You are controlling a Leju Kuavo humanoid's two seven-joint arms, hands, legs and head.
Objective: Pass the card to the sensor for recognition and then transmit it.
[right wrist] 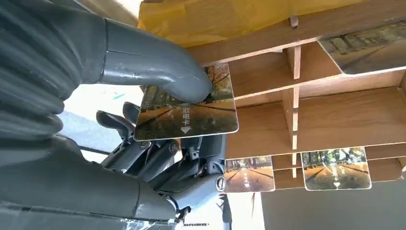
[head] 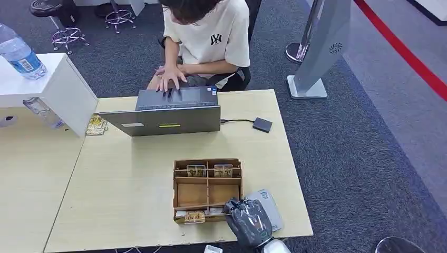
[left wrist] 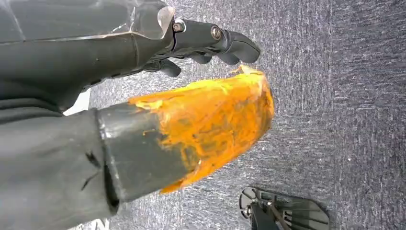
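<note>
One card held: the card (right wrist: 186,115) with an autumn-avenue print is pinched by the right hand (right wrist: 158,129), thumb on its printed face, dark fingers (right wrist: 143,153) under it.
Card position: at the near edge of the wooden card rack (head: 207,191), just in front of the rack's near compartments; in the head view it sits at (head: 194,216).
Right hand state: closed on the card; in the head view the hand (head: 248,221) lies at the rack's near right corner.
Other cards: two cards (head: 209,171) stand in the rack's far row; the right wrist view shows them at (right wrist: 297,172).
Sensor: a grey flat reader (head: 268,206) lies on the table, just right of the rack, partly covered by the right hand.
Left hand state: the left hand (left wrist: 201,52) hangs above the grey carpet (left wrist: 344,96) and holds nothing; its dark fingers are curled in, and an orange-stained thumb (left wrist: 210,124) juts forward.
Table: light wood tabletop (head: 126,179) carrying the rack, a grey laptop (head: 166,113) and a small black box (head: 262,124) on a cable.
Person: seated behind the laptop in a cream T-shirt (head: 211,37), one hand (head: 169,78) on the keyboard.
Far left: a water bottle (head: 20,52) on a white box (head: 47,89).
</note>
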